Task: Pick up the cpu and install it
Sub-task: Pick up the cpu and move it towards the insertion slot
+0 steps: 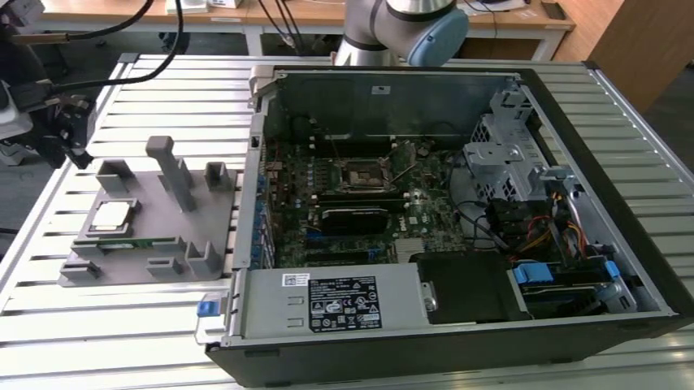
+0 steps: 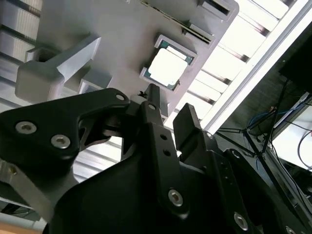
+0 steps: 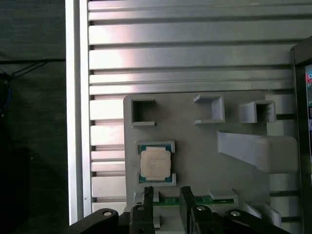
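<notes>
In both wrist views, end effector (image 3: 166, 197) with fingers apart and gripping nothing, poised near the cpu (image 3: 155, 163) without touching it. Cpu lying flat, silver face up, in a square recess of the grey holder (image 1: 152, 223), at the exterior view's left on the slatted metal counter (image 1: 65, 325). Green memory stick (image 1: 136, 242) just beside it in the holder. Open computer case (image 1: 379, 101) across the centre and the exterior view's right.
</notes>
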You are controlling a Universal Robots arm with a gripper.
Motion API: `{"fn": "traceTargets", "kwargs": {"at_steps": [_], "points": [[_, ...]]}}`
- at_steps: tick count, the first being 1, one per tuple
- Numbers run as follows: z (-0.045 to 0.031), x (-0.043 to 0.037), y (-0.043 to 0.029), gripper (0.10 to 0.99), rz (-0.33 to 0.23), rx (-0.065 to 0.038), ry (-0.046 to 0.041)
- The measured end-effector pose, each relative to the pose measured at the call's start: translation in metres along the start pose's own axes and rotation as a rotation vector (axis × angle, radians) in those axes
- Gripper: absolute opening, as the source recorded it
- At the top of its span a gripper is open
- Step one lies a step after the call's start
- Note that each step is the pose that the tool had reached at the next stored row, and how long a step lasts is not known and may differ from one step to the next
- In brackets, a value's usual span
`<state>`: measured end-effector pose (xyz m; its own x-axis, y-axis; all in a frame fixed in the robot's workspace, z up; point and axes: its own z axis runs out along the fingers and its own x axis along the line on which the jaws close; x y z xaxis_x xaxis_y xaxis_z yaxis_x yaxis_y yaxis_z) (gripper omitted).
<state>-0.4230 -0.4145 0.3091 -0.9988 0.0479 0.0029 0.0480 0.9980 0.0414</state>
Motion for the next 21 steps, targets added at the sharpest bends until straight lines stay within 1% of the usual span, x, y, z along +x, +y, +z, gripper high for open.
{"fn": "traceTargets", "kwargs": {"at_steps": [1, 3, 4, 6, 8, 9, 15, 21], "points": [[0.0018, -0.0001, -0.0003, 0.349, 0.000, 0.000, 0.0000], [0.0054, -0.0001, -0.0011, 0.467, -0.002, 0.000, 0.0001], [0.0073, -0.0001, -0.0016, 0.467, -0.007, 0.000, 0.0003], [0.0109, -0.0001, -0.0024, 0.580, -0.023, 0.000, 0.0009], [0.0144, -0.0002, -0.0033, 0.580, -0.034, 0.000, 0.0014], [0.0162, -0.0001, -0.0034, 0.647, -0.035, 0.000, 0.0015], [0.0264, -0.0002, -0.0040, 0.647, -0.043, -0.001, 0.0019], [0.0347, -0.0003, -0.0044, 0.647, -0.043, -0.001, 0.0018]]}}
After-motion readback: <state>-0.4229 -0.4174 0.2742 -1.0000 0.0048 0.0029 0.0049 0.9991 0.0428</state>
